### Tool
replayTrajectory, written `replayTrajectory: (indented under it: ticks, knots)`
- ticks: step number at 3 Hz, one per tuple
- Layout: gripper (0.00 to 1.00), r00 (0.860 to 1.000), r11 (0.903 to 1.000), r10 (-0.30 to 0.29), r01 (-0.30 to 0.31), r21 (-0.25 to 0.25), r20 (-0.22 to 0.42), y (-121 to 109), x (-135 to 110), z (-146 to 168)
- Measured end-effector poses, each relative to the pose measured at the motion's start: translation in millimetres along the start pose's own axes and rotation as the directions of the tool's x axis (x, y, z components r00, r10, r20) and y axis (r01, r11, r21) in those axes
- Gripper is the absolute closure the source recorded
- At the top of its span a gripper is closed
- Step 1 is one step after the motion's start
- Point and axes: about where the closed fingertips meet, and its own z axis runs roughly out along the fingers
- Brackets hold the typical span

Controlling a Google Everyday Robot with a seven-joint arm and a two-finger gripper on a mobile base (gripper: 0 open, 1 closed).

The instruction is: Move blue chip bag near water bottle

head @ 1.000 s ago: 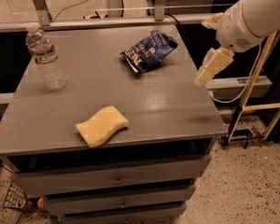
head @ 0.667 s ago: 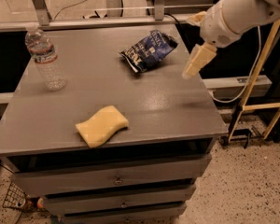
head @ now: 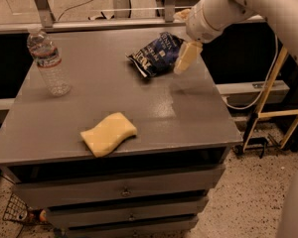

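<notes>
Grey table [head: 139, 108] with drawers below fills most of the view; the lowest drawer is cut off at the bottom edge. The white arm [head: 268, 4] enters from the upper right, its upper part out of view beyond the top and right edges. The blue chip bag [head: 156, 56] lies crumpled at the table's back right, well apart from the water bottle [head: 48, 63]; I cannot read its white lettering. A yellow sponge [head: 108, 133] lies near the front edge, between the two. The bottle stands upright at back left. The gripper [head: 184, 36] hangs at the bag's right end, fingers spread with nothing between them. The lower finger [head: 186, 57] covers the bag's right edge, and I cannot tell whether they touch. The upper one is partly hidden by the wrist.
</notes>
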Motion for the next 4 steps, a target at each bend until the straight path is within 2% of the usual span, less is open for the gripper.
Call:
replayTrajectory:
  ticks: [1,2,3,4]
  knots:
    - [0.0,0.997,0.9961,-0.077,0.076,-0.043,-0.02,-8,-13,35]
    - [0.0,0.993,0.9916,-0.111,0.108,-0.071,-0.041,-9,-19,48]
    - [0.18,0.988,0.9858,-0.139,0.131,-0.105,-0.067,-6,-26,59]
    - [0.49,0.986,0.9812,-0.148,0.136,-0.137,-0.076,-5,-33,68]
